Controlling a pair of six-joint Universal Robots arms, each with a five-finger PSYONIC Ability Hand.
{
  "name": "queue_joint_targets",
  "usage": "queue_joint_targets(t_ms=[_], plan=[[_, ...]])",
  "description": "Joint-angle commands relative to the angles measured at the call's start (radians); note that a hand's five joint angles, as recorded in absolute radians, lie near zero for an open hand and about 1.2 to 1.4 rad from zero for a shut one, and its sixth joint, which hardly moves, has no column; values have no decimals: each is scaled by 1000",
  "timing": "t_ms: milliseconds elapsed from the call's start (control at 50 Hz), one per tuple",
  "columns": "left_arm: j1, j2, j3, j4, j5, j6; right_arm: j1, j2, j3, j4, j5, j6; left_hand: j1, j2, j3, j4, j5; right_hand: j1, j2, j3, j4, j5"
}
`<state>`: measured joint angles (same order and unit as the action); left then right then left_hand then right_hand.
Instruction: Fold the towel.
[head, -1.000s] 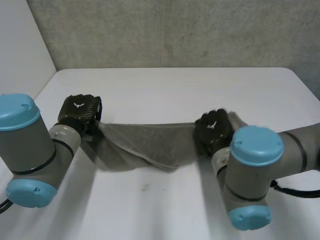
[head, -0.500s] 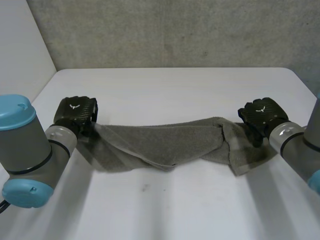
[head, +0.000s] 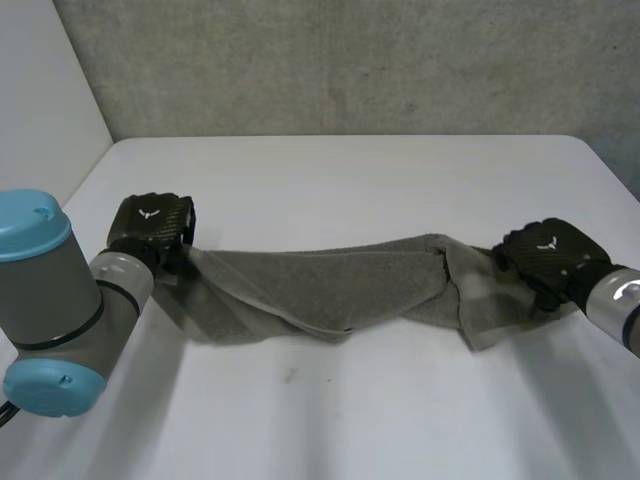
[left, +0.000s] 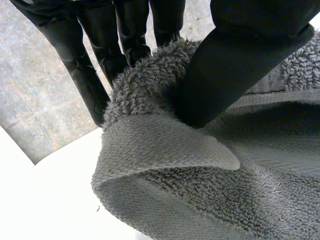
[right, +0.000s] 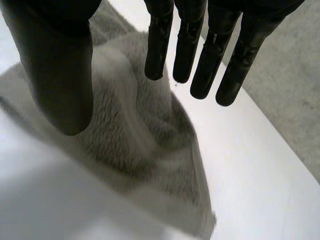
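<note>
Mid-fold: left hand (head: 150, 225) pinches one towel (head: 330, 285) end, right hand (head: 548, 255) straight-fingered, empty, over the other; next likely needs a grasp there.

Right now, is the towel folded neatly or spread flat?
Neither: the towel lies bunched and twisted in a long band, one end pinched by the left robot hand.
</note>
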<state>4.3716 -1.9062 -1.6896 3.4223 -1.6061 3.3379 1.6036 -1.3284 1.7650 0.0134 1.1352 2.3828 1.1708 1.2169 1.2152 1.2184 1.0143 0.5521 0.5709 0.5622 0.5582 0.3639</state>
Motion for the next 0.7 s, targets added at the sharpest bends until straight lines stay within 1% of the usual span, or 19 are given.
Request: queue_joint_targets(t_ms=[20, 160, 200, 220, 260, 380, 440, 560, 600, 620, 640, 660, 700], plan=[[-1, 1, -4, 0, 2, 0, -36, -14, 82, -9, -9, -14, 225, 179, 181, 178, 207, -141, -160, -151, -147, -127], [-3, 1, -5, 0, 0, 0, -59, -6, 128, -36, -15, -30, 225, 179, 181, 178, 207, -165, -183, -175, -171, -151], [-3, 1, -5, 0, 0, 0, -56, 2, 149, -97, -12, -33, 225, 179, 181, 178, 207, -147, -166, -157, -153, -134], [-3, 1, -5, 0, 0, 0, -56, 2, 149, -98, -12, -33, 225, 179, 181, 178, 207, -147, -166, -157, -153, -133], [-3, 1, -5, 0, 0, 0, -53, 11, 162, -179, -8, -33, 225, 179, 181, 178, 207, -86, -105, -96, -92, -72], [-3, -1, -5, 1, 0, 0, -51, 57, 157, -277, 2, -22, 225, 179, 181, 178, 207, -6, -25, -16, -12, 8], [-3, -1, -5, 1, 0, 0, -48, 109, 143, -314, 6, -22, 225, 179, 181, 178, 207, 146, 127, 136, 140, 160], [-3, -2, -5, 1, 2, 0, -48, 150, 113, -340, 20, -22, 225, 179, 181, 178, 207, 258, 239, 248, 252, 272], [-3, -2, -5, 1, 2, 0, -47, 163, 94, -340, 20, -22, 225, 179, 181, 178, 207, 477, 458, 467, 471, 491], [-3, -2, -5, 1, 2, 0, -47, 163, 94, -340, 20, -22, 225, 179, 181, 178, 207, 478, 459, 468, 472, 492], [-3, -2, -5, 1, 2, 0, -47, 164, 88, -337, 21, -22, 225, 179, 181, 178, 207, 690, 672, 680, 684, 704], [-3, -1, -5, 0, 3, 0, -47, 158, 81, -334, 24, -22, 225, 179, 181, 178, 207, 843, 824, 833, 837, 856], [-1, 1, -5, -2, 3, 0, -47, 147, 74, -331, 26, -19, 225, 179, 181, 178, 207, 844, 825, 834, 838, 858]])
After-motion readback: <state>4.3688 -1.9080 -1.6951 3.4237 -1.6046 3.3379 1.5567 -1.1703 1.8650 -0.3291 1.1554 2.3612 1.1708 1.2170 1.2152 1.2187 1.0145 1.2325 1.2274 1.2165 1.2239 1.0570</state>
